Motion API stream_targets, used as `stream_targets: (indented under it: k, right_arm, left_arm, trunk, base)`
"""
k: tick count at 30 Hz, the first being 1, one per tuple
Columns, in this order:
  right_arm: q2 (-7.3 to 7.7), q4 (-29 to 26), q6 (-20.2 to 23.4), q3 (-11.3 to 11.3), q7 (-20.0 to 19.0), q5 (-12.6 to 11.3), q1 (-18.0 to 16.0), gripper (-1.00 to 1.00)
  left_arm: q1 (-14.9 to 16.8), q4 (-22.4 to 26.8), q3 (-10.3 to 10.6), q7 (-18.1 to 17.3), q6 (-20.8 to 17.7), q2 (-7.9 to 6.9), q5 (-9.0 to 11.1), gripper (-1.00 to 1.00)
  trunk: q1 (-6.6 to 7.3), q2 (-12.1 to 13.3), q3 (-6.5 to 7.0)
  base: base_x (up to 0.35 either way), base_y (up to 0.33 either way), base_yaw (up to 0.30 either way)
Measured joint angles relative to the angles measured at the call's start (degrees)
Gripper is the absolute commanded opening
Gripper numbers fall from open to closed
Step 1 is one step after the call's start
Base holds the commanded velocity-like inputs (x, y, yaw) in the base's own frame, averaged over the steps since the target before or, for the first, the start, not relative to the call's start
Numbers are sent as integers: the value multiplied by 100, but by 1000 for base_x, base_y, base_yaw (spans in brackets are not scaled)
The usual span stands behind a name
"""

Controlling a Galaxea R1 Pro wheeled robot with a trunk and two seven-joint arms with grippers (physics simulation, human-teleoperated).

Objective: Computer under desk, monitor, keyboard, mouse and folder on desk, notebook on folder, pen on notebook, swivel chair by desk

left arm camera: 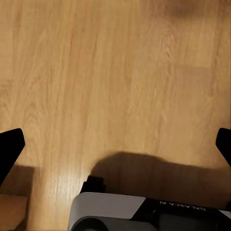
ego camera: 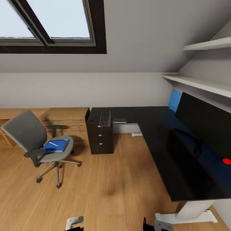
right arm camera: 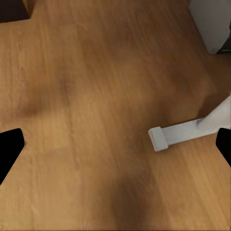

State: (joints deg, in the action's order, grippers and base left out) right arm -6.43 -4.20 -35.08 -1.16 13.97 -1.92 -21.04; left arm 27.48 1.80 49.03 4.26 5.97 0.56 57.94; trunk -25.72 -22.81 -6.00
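Looking down from the head camera, the bedroom's oak floor (ego camera: 109, 189) stretched between the swivel chair (ego camera: 41, 146) on the left and the desk (ego camera: 160, 144) on the right, the two well apart. The chair stood on its chrome star base with the blue folder (ego camera: 56, 146) lying flat on its seat and the pen (ego camera: 53, 144) resting on top of the folder. The desk's black top ran along the back wall and turned toward the camera along the right side. On its far stretch lay the keyboard (ego camera: 105, 118), with the small dark mouse (ego camera: 91, 119) just beside it, and a thin dark grey notebook (ego camera: 119, 120) on the keyboard's other side. The monitor (ego camera: 205, 128) stood on the near right part of the desk, its red dot low at one corner. A dark drawer unit (ego camera: 100, 139) sat under the far end of the desk, and a skylight (ego camera: 51, 22) opened in the sloped wall above. At the bottom edge, grey parts of both arms showed. In the left wrist view, the left gripper (left arm camera: 115, 149) hung over bare floor with its two black fingertips (left arm camera: 9, 147) spread wide and nothing between them. In the right wrist view, the right gripper (right arm camera: 115, 149) was likewise spread wide and empty above the floor, near a white desk foot (right arm camera: 178, 134).
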Motion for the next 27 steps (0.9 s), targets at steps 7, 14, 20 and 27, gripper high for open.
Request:
stream_targets:
  k: [7, 14, 20, 27]
  right_arm:
    - [-9, 12, -1, 4, -1, 8, -1, 100]
    - [-2, 12, -2, 2, -2, 14, 0, 100]
    - [4, 17, -3, 2, -7, 16, 0, 100]
    - [17, 20, -3, 7, -8, 16, 0, 100]
  left_arm:
    - [-1, -41, -8, 21, 28, 90, -6, 100]
    - [0, -43, -6, 21, 34, 93, -7, 100]
    - [0, -42, -4, 22, 30, 93, -7, 100]
    - [0, -42, -3, 21, 33, 93, -7, 100]
  trunk:
    - [0, 0, 0]
    - [1, 0, -6]
    - [1, 0, -6]
    - [1, 0, -6]
  base:
    - [275, 219, 125]
    - [307, 153, 48]
    - [321, 43, 5]
    - [328, 3, 0]
